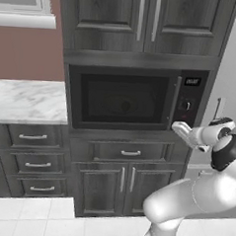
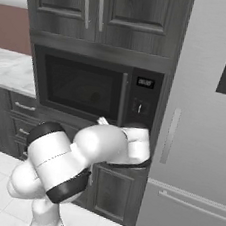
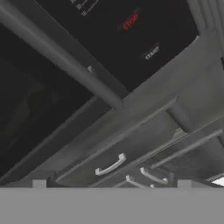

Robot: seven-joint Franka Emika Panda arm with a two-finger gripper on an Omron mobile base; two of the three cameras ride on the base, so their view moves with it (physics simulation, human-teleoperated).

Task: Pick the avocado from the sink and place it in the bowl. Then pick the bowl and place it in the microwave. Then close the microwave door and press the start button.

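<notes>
The microwave [image 1: 136,99] sits in dark grey wood cabinets with its microwave door [image 1: 123,100] [image 2: 80,88] [image 3: 35,100] shut. A faint rounded shape shows through the tinted glass; I cannot tell what it is. The bowl and the avocado are hidden, and the sink is out of view. My gripper [image 1: 175,126] [image 2: 103,120] [image 3: 111,183] is open and empty, just in front of the door's lower right corner, below the black control panel [image 1: 189,102] [image 2: 142,101]. In the hand view the START label [image 3: 152,53] lies up and to the right, under a red STOP label [image 3: 130,22].
The door's vertical bar handle [image 1: 175,101] [image 3: 65,61] runs beside the panel. A drawer [image 1: 130,152] [image 3: 111,164] and cabinet doors lie below the microwave. A marble counter [image 1: 27,99] is to the left and a grey fridge [image 2: 204,122] to the right.
</notes>
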